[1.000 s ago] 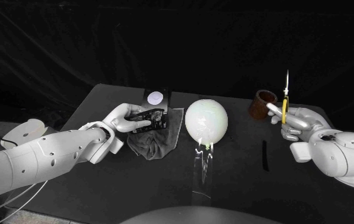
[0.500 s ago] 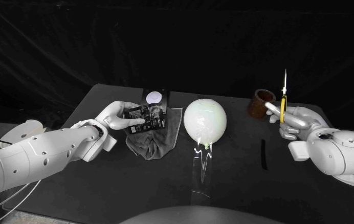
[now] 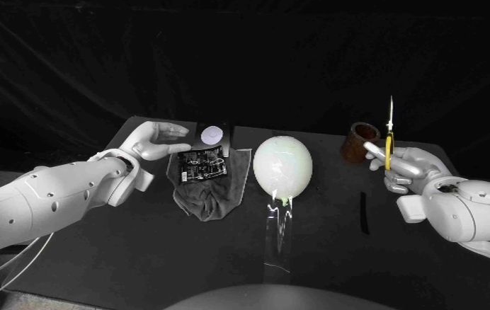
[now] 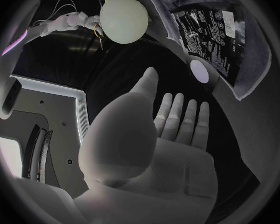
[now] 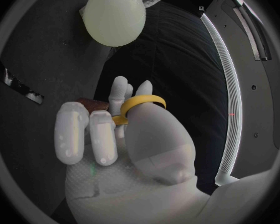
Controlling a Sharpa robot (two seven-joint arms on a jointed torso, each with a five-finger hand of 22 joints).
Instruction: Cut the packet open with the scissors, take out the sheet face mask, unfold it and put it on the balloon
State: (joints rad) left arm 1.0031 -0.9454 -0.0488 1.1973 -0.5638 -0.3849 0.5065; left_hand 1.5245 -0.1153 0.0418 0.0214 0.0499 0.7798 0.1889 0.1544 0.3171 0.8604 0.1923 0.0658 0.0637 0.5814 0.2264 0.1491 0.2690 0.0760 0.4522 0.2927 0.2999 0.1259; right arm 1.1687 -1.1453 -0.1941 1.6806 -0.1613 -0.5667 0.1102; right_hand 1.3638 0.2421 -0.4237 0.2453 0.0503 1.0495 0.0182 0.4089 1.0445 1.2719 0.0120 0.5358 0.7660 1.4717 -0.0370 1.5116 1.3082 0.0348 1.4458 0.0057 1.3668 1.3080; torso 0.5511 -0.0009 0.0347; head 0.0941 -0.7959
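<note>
Left hand (image 3: 154, 141) splayed beside packet (image 3: 201, 164); scissors (image 3: 389, 140) upright in right hand (image 3: 409, 168)

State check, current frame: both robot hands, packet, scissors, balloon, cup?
left robot hand: open, holds nothing
right robot hand: grips the scissors' handle
yellow-handled scissors: held upright, blades pointing up
black printed packet: lying on the grey cloth, not held
pale inflated balloon: bare, no mask on it
brown cup: upright on the table
</note>
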